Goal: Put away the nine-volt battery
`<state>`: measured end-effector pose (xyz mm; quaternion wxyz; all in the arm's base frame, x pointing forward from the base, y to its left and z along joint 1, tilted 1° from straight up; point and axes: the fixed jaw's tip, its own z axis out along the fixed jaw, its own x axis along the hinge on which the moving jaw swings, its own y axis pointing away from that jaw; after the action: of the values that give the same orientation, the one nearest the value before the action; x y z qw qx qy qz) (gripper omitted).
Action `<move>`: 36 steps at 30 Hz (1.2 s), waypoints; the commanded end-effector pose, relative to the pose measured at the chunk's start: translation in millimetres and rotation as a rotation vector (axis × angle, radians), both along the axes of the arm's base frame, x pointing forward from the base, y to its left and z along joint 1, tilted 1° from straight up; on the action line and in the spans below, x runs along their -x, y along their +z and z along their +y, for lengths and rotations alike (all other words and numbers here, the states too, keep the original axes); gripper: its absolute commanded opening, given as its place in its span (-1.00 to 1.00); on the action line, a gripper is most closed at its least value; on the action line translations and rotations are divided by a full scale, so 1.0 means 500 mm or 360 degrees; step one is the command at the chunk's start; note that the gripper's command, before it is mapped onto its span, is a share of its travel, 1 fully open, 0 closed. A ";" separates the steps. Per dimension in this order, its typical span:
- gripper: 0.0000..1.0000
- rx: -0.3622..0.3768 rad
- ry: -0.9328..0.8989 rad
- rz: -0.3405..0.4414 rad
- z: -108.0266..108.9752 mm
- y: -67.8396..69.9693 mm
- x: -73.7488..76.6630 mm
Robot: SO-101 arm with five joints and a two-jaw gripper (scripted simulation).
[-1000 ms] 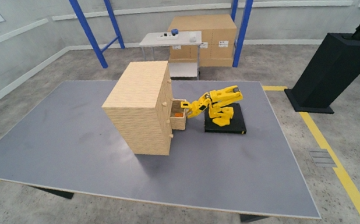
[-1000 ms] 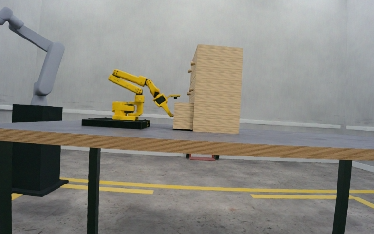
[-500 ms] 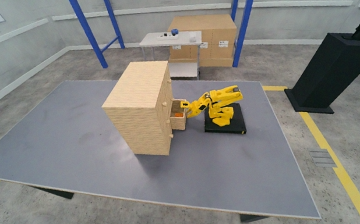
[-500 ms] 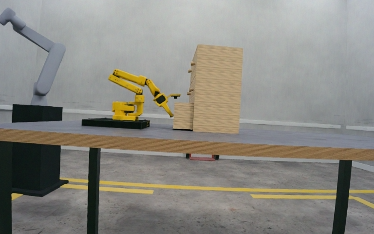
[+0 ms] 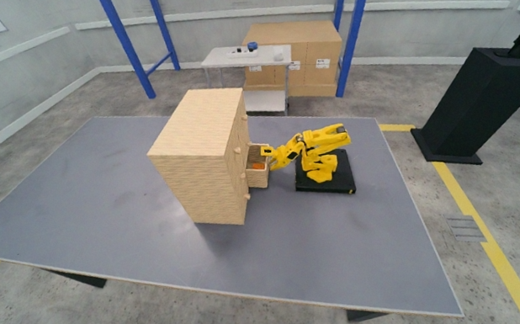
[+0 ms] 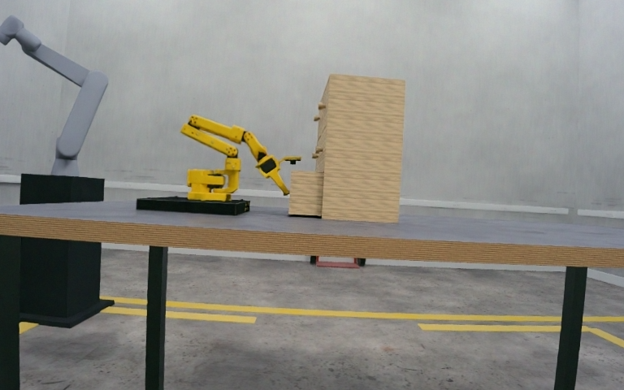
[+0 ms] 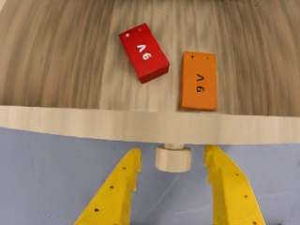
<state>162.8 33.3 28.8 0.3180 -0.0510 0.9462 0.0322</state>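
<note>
The wooden cabinet [image 5: 205, 178] [image 6: 363, 147] has one low drawer [image 5: 257, 179] [image 6: 305, 192] [image 7: 84, 122] pulled out. A red nine-volt battery [image 7: 144, 53] and an orange nine-volt battery [image 5: 258, 166] [image 7: 199, 86] lie in it; the orange one is close to the front wall. The drawer's round knob [image 7: 173, 161] shows between my fingers in the wrist view. My gripper [image 5: 272, 167] [image 6: 287, 192] [image 7: 172, 151] is partly open at the drawer's front, with a gap on either side of the knob and nothing gripped. The red battery is hidden in the top and exterior views.
Other knobs [image 5: 237, 149] [image 6: 316, 119] stick out from the cabinet's front above and beside the open drawer. Those drawers look shut. The arm's black base plate [image 5: 325, 184] [image 6: 192, 205] stands on the table [image 5: 81, 188] in front of the cabinet.
</note>
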 end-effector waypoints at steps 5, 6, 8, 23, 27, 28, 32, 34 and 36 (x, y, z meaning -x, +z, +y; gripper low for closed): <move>-0.65 0.0007 -0.0005 0.0001 -0.003 0.002 -0.001; -0.66 0.0007 -0.0005 0.0001 -0.003 0.002 -0.001; -0.69 0.0007 -0.0005 0.0001 -0.003 0.002 -0.001; -0.87 0.0007 -0.0005 0.0001 -0.003 0.002 -0.001; -0.93 0.0007 -0.0005 0.0001 -0.003 0.002 -0.001; -0.94 0.0007 -0.0005 0.0001 -0.003 0.002 -0.001; -1.00 0.0007 -0.0005 0.0001 -0.003 0.002 -0.001; -1.00 0.0007 -0.0005 0.0001 -0.003 0.002 -0.001; -1.00 0.0007 -0.0005 0.0001 -0.003 0.002 -0.001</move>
<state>164.3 25.7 28.2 0.3181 -0.0349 0.9472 0.0203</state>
